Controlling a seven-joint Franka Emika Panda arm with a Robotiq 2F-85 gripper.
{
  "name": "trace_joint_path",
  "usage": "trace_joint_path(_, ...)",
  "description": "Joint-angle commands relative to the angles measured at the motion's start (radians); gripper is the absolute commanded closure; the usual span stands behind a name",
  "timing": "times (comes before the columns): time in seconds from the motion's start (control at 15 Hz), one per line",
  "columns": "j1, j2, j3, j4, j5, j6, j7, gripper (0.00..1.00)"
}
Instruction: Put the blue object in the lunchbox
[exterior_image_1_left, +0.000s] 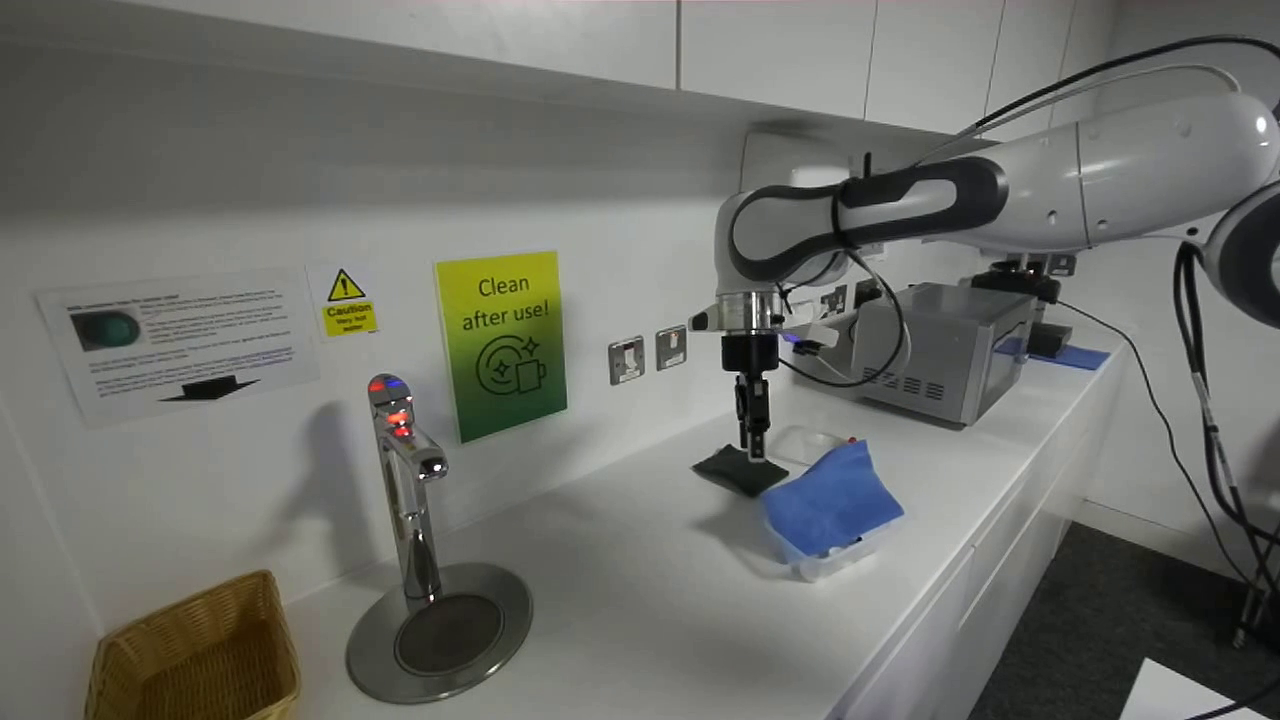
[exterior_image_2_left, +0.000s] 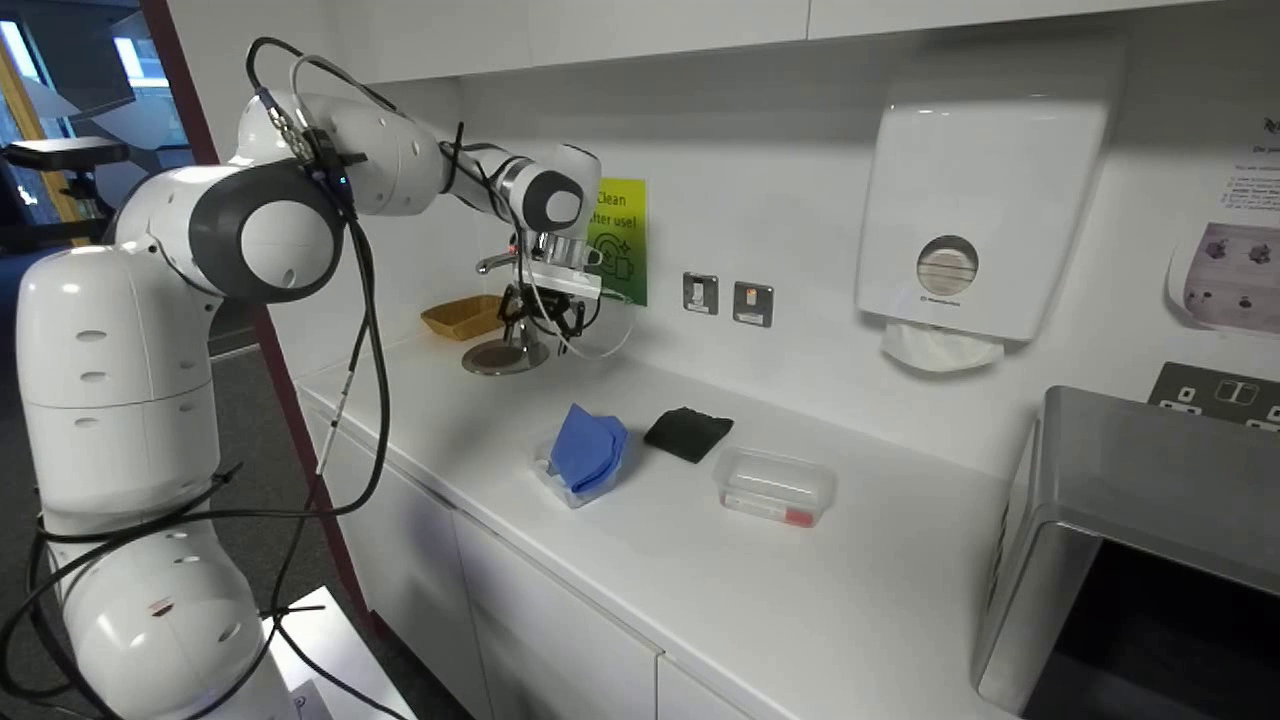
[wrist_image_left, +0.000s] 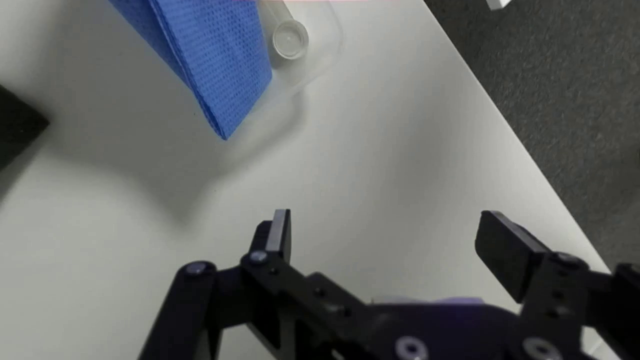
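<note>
The blue object, a folded mid-blue cloth (exterior_image_1_left: 832, 500), lies tilted in and over the rim of a small translucent lunchbox (exterior_image_1_left: 848, 560) on the white counter. Both also show in an exterior view, the cloth (exterior_image_2_left: 588, 450) and the lunchbox (exterior_image_2_left: 549, 482). In the wrist view the cloth (wrist_image_left: 220, 55) is at the top left, its corner sticking out past the lunchbox wall (wrist_image_left: 330, 45). My gripper (wrist_image_left: 386, 215) is open and empty, above the counter and apart from the cloth. It shows in both exterior views (exterior_image_1_left: 752, 440) (exterior_image_2_left: 545, 328).
A second clear container (exterior_image_2_left: 775, 478) with a red item stands beyond a black square cloth (exterior_image_2_left: 688, 433). A clear vial (wrist_image_left: 290, 39) lies in the lunchbox. A tap (exterior_image_1_left: 405, 490), a wicker basket (exterior_image_1_left: 200, 660) and a grey microwave (exterior_image_1_left: 945, 350) stand on the counter.
</note>
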Motion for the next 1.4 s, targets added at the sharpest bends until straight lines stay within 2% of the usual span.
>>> trace_joint_path(0.0, -0.014, -0.058, -0.002, -0.09, 0.071, 0.1, 0.143, 0.0)
trace_joint_path(0.47, -0.011, -0.151, -0.015, -0.259, 0.131, 0.351, 0.388, 0.0)
trace_joint_path(0.67, 0.013, -0.22, -0.014, -0.354, 0.044, 0.486, 0.529, 0.0)
trace_joint_path(0.8, 0.027, -0.256, -0.011, -0.396, -0.061, 0.533, 0.643, 0.0)
trace_joint_path(1.0, 0.04, -0.301, 0.006, -0.435, -0.253, 0.523, 0.848, 0.0)
trace_joint_path(1.2, 0.047, -0.308, 0.034, -0.427, -0.422, 0.381, 1.026, 0.0)
trace_joint_path(1.27, 0.051, -0.3, 0.043, -0.417, -0.423, 0.316, 1.029, 0.0)
trace_joint_path(1.33, 0.044, -0.268, 0.034, -0.398, -0.382, 0.385, 0.98, 0.0)
